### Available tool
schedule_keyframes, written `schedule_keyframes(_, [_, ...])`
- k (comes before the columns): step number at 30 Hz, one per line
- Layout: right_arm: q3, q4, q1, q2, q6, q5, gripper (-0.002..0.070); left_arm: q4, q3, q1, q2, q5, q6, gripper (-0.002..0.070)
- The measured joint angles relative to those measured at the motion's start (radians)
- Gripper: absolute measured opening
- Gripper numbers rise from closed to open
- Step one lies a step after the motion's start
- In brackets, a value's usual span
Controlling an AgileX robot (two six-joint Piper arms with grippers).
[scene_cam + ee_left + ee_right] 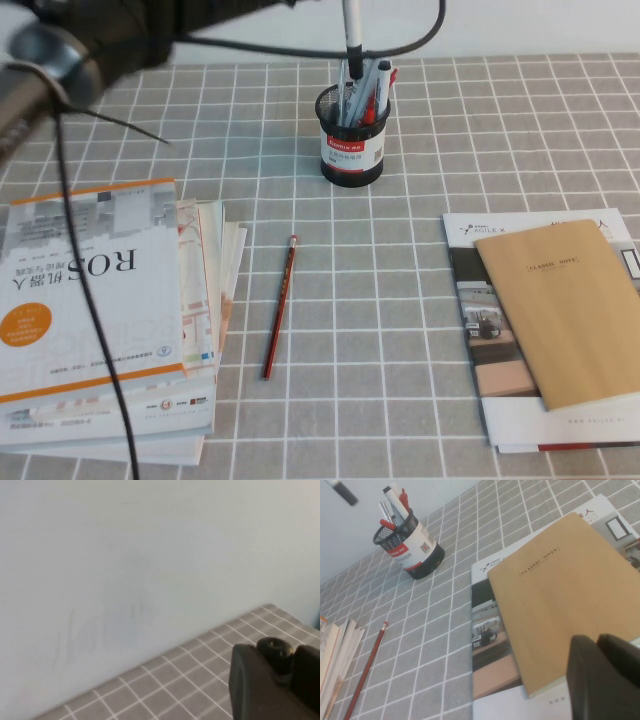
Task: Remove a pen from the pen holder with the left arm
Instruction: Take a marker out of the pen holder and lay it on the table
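The left arm (pixel 90 45) is stretched across the far side of the table, high above it. The left gripper (pixel 290 685) is seen only in part in its wrist view, turned toward the wall. A white pen (pixel 352 30) with a black tip hangs upright below it, directly over the pen holder (pixel 353 150). Its tip is seen clear of the holder in the right wrist view. Its upper end is cut off by the frame edge, so the clamp itself is not seen, but the jaws are taken to be closed on it.

The black mesh holder, well below the left gripper, is filled with several pens (pixel 375 95), red ones and a white marker among them.

The right gripper (pixel 605 680) is held low on the near side of a tan notebook (pixel 555 595), not over it, its fingers together with nothing between them.
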Motion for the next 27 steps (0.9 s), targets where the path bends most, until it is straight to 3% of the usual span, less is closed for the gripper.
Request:
schedule_keyframes(4, [0.000, 0.000, 0.000, 0.000, 0.000, 0.000, -0.0013, 0.273, -0.002, -0.002, -0.075, 0.108, -0.229, 0.0116])
schedule_keyframes(6, [0.000, 0.000, 0.000, 0.000, 0.000, 0.000, -0.0013, 0.556, -0.004, -0.002, -0.156, 0.264, -0.530, 0.0116])
schedule_keyframes(9, [0.000, 0.000, 0.000, 0.000, 0.000, 0.000, -0.0013, 0.807, -0.007, -0.002, -0.197, 0.497, -0.812, 0.0116])
schedule_keyframes(13, [0.000, 0.000, 0.000, 0.000, 0.000, 0.000, -0.0013, 1.004, -0.009, -0.002, -0.171, 0.764, -0.963, 0.0116])
schedule_keyframes(17, [0.000, 0.000, 0.000, 0.000, 0.000, 0.000, -0.0013, 1.086, 0.016, -0.002, -0.123, 0.813, -1.059, 0.0116])
schedule_keyframes(27, [0.000, 0.000, 0.000, 0.000, 0.000, 0.000, -0.0013, 1.059, 0.017, -0.002, 0.006, 0.816, -1.156, 0.0116])
